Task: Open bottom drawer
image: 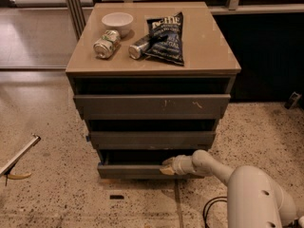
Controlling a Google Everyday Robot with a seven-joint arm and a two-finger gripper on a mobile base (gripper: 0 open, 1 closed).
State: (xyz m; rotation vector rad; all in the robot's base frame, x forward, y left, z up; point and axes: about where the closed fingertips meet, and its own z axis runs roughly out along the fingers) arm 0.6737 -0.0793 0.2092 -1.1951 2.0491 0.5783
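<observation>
Camera view from above: we see the bottom drawer lowest in the grey cabinet, just above the speckled floor, with a dark gap over its front. The gripper sits at that front's top edge, right of centre, on the white arm reaching in from the lower right; we cannot tell whether it is open or closed. On the cabinet top stand a white bowl, two cans and a chip bag.
</observation>
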